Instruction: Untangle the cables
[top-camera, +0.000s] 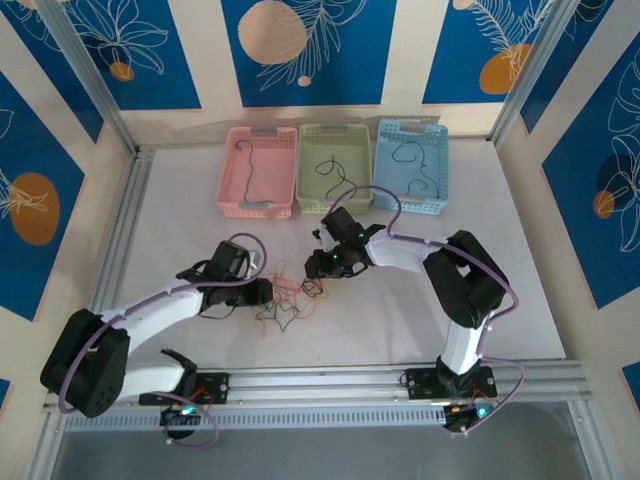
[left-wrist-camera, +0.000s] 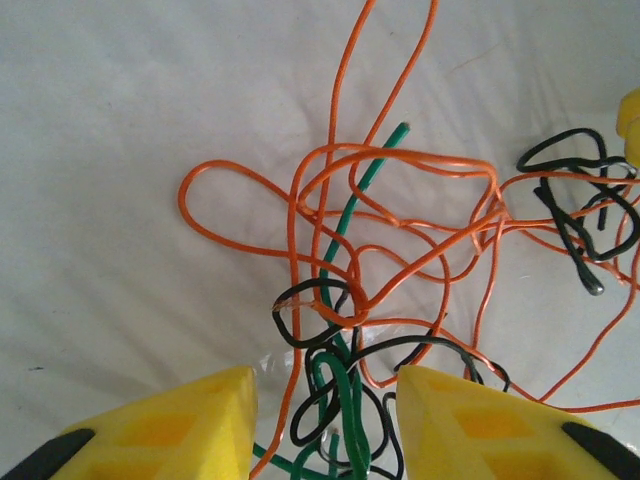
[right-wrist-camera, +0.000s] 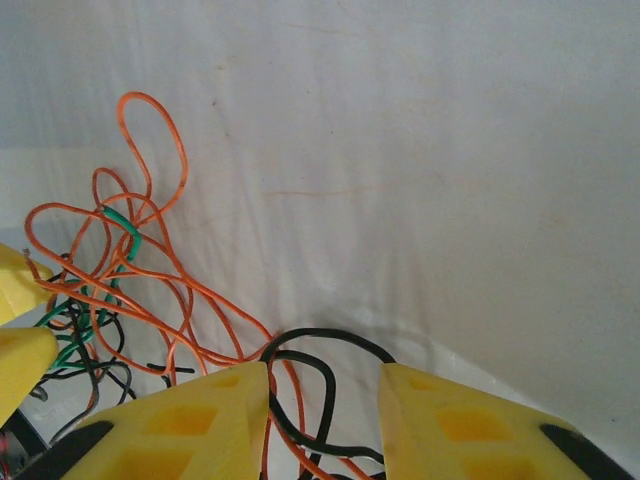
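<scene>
1. top external view: the cables (top-camera: 285, 305) lie as one knot on the white counter (top-camera: 420, 300), between the two arms. orange, green and black wires cross each other many times.
2. behind the knot stand a pink basket (top-camera: 258, 172), a green basket (top-camera: 335, 168) and a blue basket (top-camera: 411, 165). each has one thin black wire inside, so i judge that part of the job is done and the knot is what remains.
3. the left pincer (left-wrist-camera: 325, 405) is open, low over one side of the knot. green and black strands pass between its yellow fingers (left-wrist-camera: 170, 425) and are not squeezed.
4. the right pincer (right-wrist-camera: 325, 410) is open too, and a black loop (right-wrist-camera: 320, 345) lies between its fingers at the other side of the knot.
5. the step in hand, i think, is choosing one strand to free.
6. the next move calls for closing one pincer on one wire alone, perhaps the black loop, while the other pincer holds the rest down. the wires are very thin, so the fingers must reach down to the counter, or the whole knot will be dragged along.
</scene>
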